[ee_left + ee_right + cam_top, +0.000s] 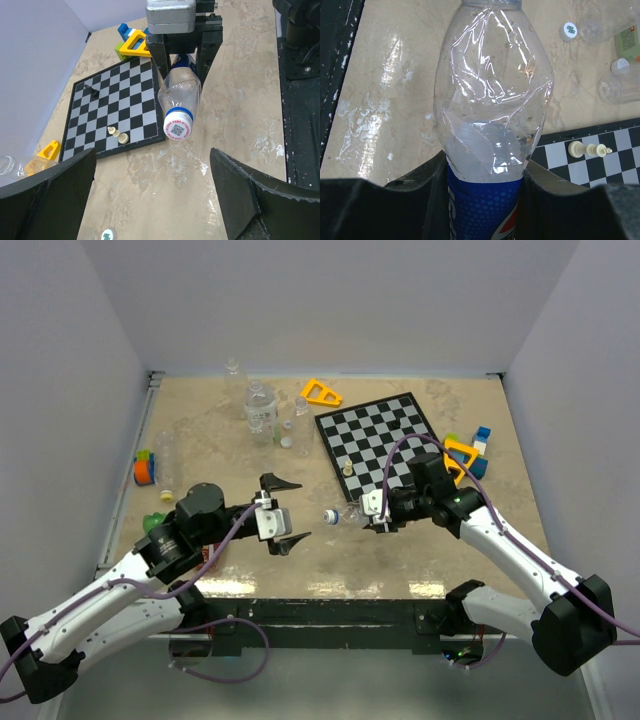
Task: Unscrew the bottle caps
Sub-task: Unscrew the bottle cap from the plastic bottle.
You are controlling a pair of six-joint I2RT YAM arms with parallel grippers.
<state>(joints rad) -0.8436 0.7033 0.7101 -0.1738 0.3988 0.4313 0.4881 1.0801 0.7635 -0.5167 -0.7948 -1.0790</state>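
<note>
Bottle cap [178, 125], white-topped, sits on the clear blue-labelled bottle [180, 92], which the right gripper [378, 515] clamps at its label beside the chessboard [380, 435]. The bottle's long axis points cap-first at the left gripper [298, 510], whose jaws are spread wide just short of the cap.

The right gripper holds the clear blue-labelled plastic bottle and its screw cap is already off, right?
No. The right gripper does hold the clear blue-labelled plastic bottle, but its white screw cap is on the neck, as the left wrist view shows.
</note>
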